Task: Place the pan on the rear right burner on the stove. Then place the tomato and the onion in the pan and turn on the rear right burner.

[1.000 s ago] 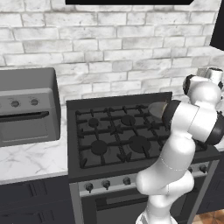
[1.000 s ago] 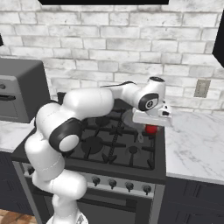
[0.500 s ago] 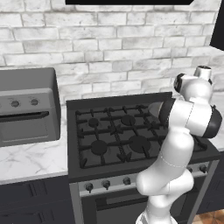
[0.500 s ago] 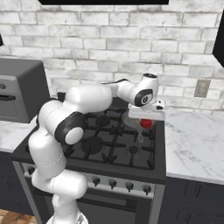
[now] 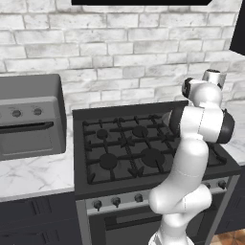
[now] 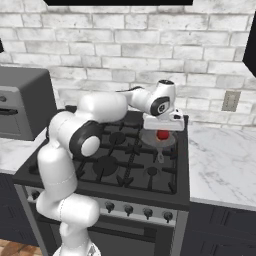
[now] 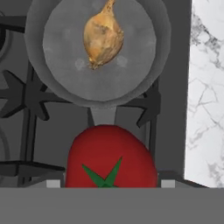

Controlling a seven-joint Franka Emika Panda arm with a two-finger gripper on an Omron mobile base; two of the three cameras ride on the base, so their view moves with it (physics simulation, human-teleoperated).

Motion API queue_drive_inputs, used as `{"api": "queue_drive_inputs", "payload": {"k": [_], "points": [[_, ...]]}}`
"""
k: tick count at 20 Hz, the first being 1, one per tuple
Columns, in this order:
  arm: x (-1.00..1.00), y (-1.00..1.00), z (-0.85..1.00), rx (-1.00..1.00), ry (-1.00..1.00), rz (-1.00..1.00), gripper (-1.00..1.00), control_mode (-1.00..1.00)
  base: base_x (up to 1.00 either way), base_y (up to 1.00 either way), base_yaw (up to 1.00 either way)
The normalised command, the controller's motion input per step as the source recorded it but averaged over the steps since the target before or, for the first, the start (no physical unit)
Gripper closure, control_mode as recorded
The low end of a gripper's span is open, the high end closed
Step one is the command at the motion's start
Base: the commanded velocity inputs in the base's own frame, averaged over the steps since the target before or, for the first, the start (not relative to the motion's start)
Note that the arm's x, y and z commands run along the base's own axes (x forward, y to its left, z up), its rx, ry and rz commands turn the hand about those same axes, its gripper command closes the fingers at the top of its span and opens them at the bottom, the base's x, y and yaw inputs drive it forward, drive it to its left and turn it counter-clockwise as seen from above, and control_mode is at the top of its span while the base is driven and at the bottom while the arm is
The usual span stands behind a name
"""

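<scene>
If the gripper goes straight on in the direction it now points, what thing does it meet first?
The gripper points down with the tomato between its fingers. Straight below lies the pan, near where its handle joins the rim, so probably that comes first. The onion sits farther along. Depth is unclear.

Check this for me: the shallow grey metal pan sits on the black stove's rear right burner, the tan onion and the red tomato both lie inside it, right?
Not quite. Only the tan onion lies inside the shallow grey metal pan on the black stove. The hand view shows the glossy red tomato held up between the jaws of the gripper, above the pan's handle, not yet in the pan.
</scene>
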Motion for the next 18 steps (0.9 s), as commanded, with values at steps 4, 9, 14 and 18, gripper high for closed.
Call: {"api": "queue_drive_inputs", "payload": {"k": [4,9,14,18], "points": [[0.20,0.29,-0.04,0.00,0.00,0.04,1.00,-1.00,0.00,0.00,0.00],[0.22,0.28,-0.11,0.00,0.00,0.03,1.00,-1.00,0.00,0.00,0.00],[0.22,0.22,-0.21,0.00,0.00,0.02,1.00,-1.00,0.00,0.00,0.00],[0.31,0.14,-0.20,0.00,0.00,0.02,1.00,-1.00,0.00,0.00,0.00]]}}
